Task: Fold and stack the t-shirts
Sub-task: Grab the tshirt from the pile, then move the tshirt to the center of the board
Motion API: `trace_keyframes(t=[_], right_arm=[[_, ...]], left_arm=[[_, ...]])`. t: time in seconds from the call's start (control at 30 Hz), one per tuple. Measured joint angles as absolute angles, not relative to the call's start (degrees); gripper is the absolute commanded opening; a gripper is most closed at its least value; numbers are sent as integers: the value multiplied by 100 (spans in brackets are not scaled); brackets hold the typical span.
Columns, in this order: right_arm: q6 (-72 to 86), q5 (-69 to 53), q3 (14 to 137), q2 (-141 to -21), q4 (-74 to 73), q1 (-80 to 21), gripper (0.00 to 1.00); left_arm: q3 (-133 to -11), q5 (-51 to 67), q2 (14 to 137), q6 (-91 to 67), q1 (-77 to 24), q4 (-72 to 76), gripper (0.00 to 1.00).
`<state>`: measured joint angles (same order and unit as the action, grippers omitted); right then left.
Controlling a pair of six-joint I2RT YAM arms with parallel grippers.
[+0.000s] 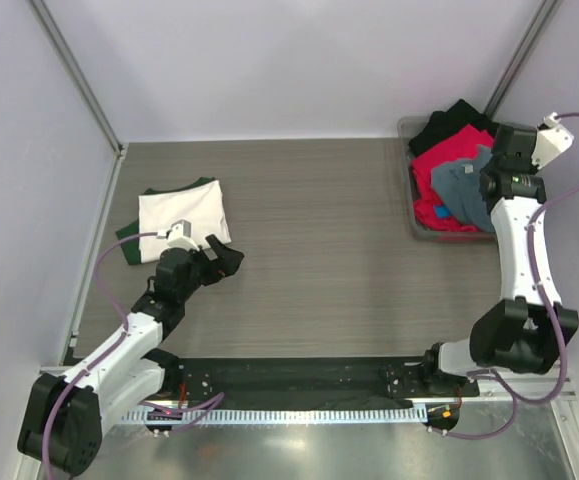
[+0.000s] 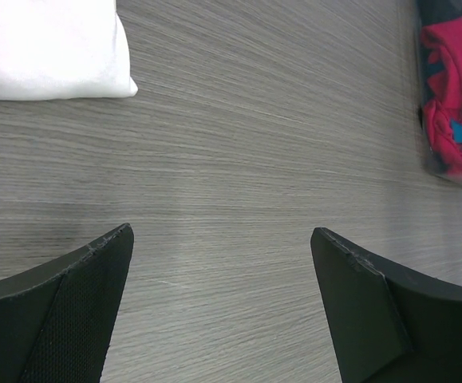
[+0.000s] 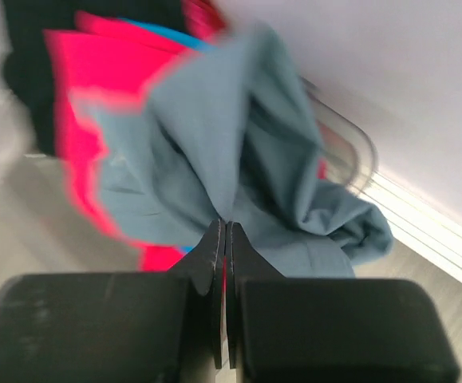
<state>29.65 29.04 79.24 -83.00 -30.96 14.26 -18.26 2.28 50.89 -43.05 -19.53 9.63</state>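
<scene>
A slate blue-grey t-shirt [image 3: 238, 136] hangs bunched from my right gripper [image 3: 225, 227], whose jaws are shut on a fold of it. From above, that gripper [image 1: 485, 172] is over the bin, where the blue-grey shirt [image 1: 459, 185] lies on a red t-shirt [image 1: 447, 150] and a black one [image 1: 454, 118]. At the left of the table a folded cream-white t-shirt [image 1: 182, 213] rests on a dark green one [image 1: 127, 236]. My left gripper [image 1: 227, 258] stands open over bare table, just right of that stack, with nothing between its fingers [image 2: 95, 279].
A grey plastic bin [image 1: 407, 175] sits at the far right against the wall, and its clear corner [image 2: 448, 174] shows in the left wrist view. A strip of bright blue cloth [image 3: 155, 36] shows among the red. White walls enclose the table on three sides.
</scene>
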Motion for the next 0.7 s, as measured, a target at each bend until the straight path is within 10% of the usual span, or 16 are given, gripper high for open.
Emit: trace_keyframes(t=[0.7], right_arm=[[2528, 617, 12154, -8130, -4064, -2049, 1]], left_arm=[[-1855, 217, 5048, -4176, -2049, 958, 91]])
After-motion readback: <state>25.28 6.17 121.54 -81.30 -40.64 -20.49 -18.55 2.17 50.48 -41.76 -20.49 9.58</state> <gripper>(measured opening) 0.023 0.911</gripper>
